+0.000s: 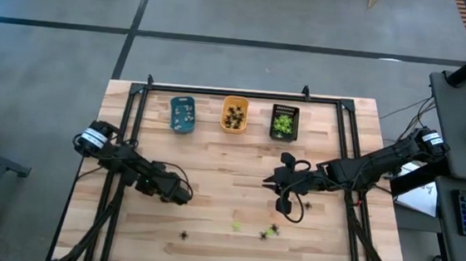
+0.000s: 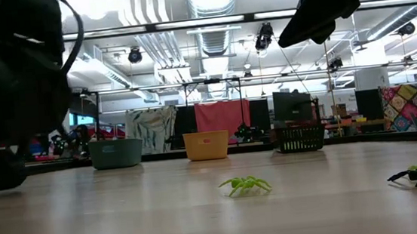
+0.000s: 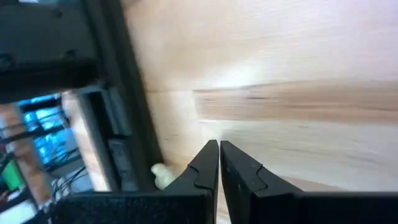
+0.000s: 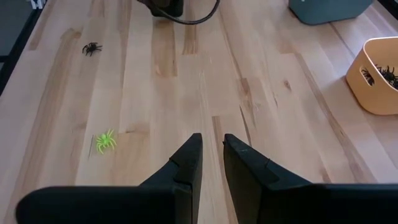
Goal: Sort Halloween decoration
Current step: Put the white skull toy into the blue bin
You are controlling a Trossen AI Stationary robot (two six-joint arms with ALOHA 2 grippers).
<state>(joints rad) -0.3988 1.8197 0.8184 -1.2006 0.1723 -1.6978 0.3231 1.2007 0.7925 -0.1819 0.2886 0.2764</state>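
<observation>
Wooden table [image 1: 214, 158] held loose spiders near its front: a green spider [image 4: 105, 142] lay ahead of the right gripper [image 4: 211, 152], slightly parted, empty. Left gripper [image 3: 219, 157] was closed, empty.

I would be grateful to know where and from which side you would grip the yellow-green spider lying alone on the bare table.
Grip the yellow-green spider across its small central body, coming straight down from above. It lies flat on the table with thin legs splayed all round, so a side approach would probably only catch the legs. The right claw, slightly open and empty, faces it across bare wood.
</observation>
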